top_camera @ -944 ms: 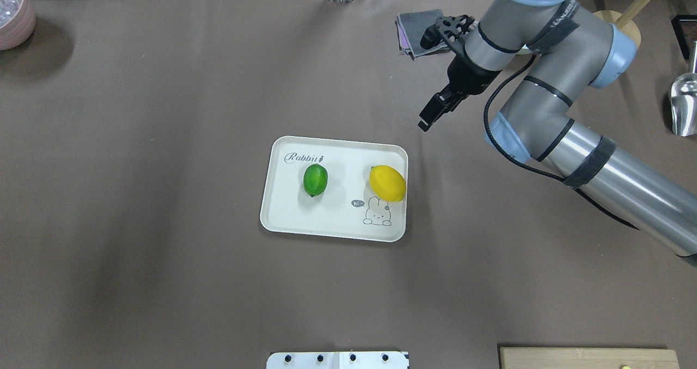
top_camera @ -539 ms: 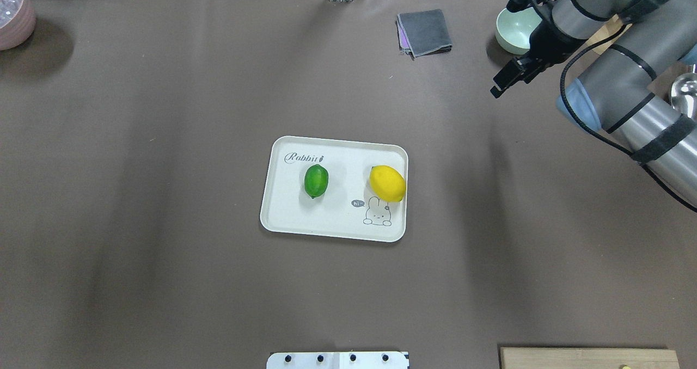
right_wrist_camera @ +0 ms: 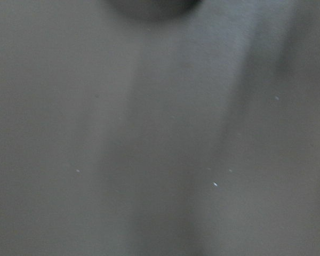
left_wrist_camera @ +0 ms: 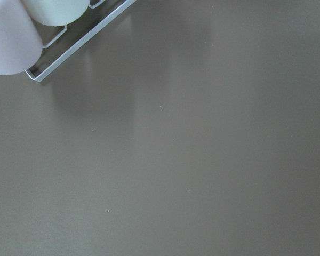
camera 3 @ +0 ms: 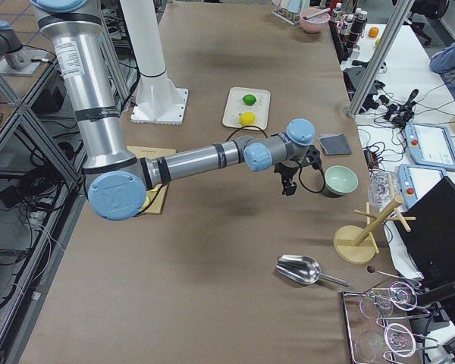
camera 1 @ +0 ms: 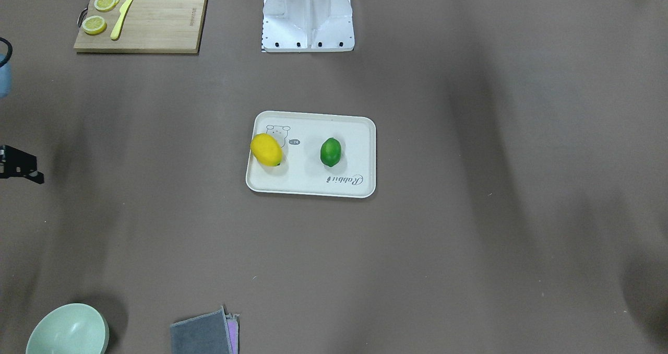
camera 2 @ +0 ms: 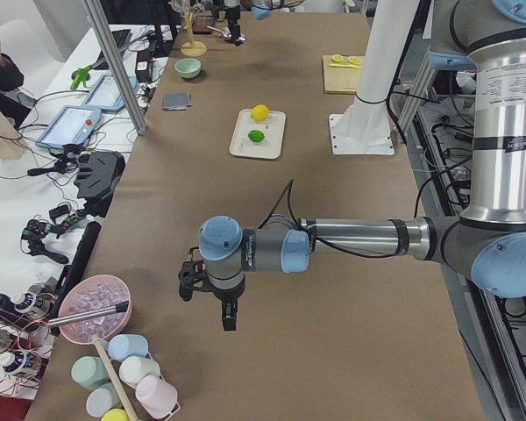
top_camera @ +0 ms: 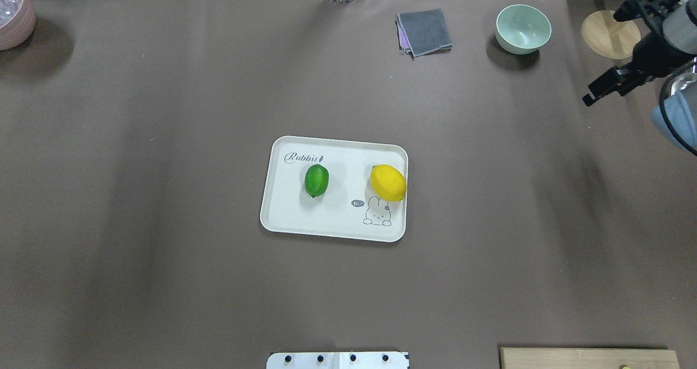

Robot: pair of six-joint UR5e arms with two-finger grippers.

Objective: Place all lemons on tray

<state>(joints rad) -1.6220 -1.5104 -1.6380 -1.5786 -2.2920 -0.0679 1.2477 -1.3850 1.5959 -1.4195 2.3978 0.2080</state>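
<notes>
— Anything left to place?
— Seemingly not: green lemon [top_camera: 316, 180] left of centre on the tray [top_camera: 332, 225], yellow lemon [top_camera: 388, 182] against its right rim, inside.
— Right gripper [top_camera: 591, 98]?
— Far right, well off the tray; finger gap impossible to tell. Same for left gripper [camera 2: 228, 320], over the left end.
— Best way out?
— Travel high, clear of bowl [top_camera: 523, 27] and wooden stand [top_camera: 610, 34]; open table [top_camera: 163, 140] nearer.

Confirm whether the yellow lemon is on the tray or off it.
On the tray. The yellow lemon lies within the tray rim, beside the rabbit drawing, near one short edge.
</notes>
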